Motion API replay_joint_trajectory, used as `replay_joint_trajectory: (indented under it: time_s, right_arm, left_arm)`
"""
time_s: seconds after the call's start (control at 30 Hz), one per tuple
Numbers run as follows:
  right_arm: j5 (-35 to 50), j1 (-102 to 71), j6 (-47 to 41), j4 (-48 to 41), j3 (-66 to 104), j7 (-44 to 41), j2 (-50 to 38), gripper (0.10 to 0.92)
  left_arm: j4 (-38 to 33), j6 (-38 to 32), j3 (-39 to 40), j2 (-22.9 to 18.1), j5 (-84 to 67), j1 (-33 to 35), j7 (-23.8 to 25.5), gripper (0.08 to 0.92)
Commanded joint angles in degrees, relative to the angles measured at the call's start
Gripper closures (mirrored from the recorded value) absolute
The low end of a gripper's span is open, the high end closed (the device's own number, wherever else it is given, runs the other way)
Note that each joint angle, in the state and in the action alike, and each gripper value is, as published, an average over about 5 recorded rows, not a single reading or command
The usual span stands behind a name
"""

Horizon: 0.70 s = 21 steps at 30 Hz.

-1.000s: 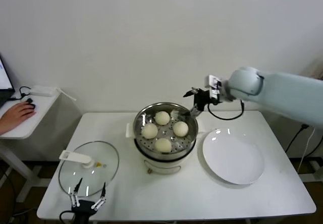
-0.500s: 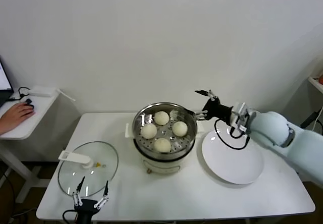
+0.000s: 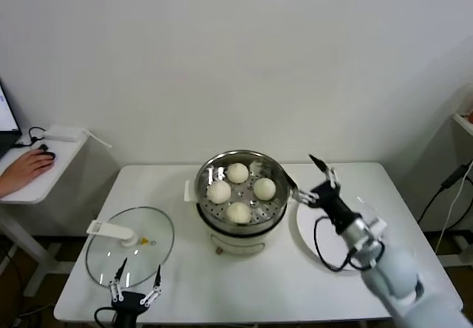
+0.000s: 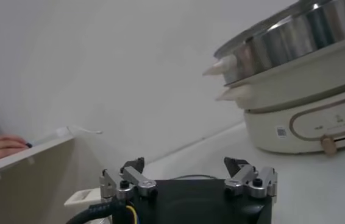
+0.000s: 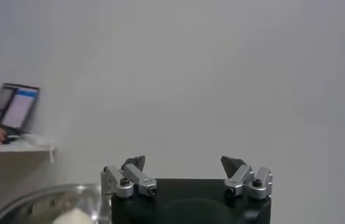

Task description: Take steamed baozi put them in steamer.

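Several off-white steamed baozi (image 3: 237, 172) lie inside the shiny steamer (image 3: 209, 215) on its white base in the middle of the table. My right gripper (image 3: 304, 173) hovers just off the steamer's right rim, above the plate's edge, open and holding nothing. In the right wrist view the same gripper (image 5: 184, 161) stands wide open against the wall, with the steamer's rim (image 5: 44, 204) and one baozi (image 5: 75, 217) low in the corner. My left gripper (image 3: 139, 269) rests open at the table's front left; the left wrist view shows it (image 4: 184, 164) empty, with the steamer (image 4: 306, 115) beyond.
A flat white plate (image 3: 307, 223) lies right of the steamer, partly covered by my right arm. A round glass lid (image 3: 129, 243) with a white handle lies at the front left. A person's hand (image 3: 22, 169) rests on a side table at far left.
My right arm has risen and swung to the front right, so the gripper has moved from behind the steamer's far right rim to beside its right edge, still open. The left arm is unchanged.
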Motion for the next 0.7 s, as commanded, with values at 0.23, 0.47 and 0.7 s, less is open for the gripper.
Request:
replay_joint_trajectory:
  time_s: [0.23, 0.47, 0.7]
  right_arm:
    - [-5.9, -30.0, 14.5, -0.2, 16.7, 0.0, 23.9, 0.203]
    - [-5.8, -29.4, 12.8, -1.3, 17.4, 1.3, 24.6, 0.203]
    - [-5.8, -29.1, 12.8, -1.8, 17.5, 1.5, 24.3, 0.203]
  left_arm:
    - [-0.1, -0.4, -0.1, 0.4, -0.6, 0.3, -0.3, 0.177]
    - [-0.6, 0.0, -0.4, 0.6, -1.4, 0.0, -0.2, 0.177]
    - [-0.7, 0.0, -0.3, 0.6, -1.4, 0.2, -0.2, 0.177]
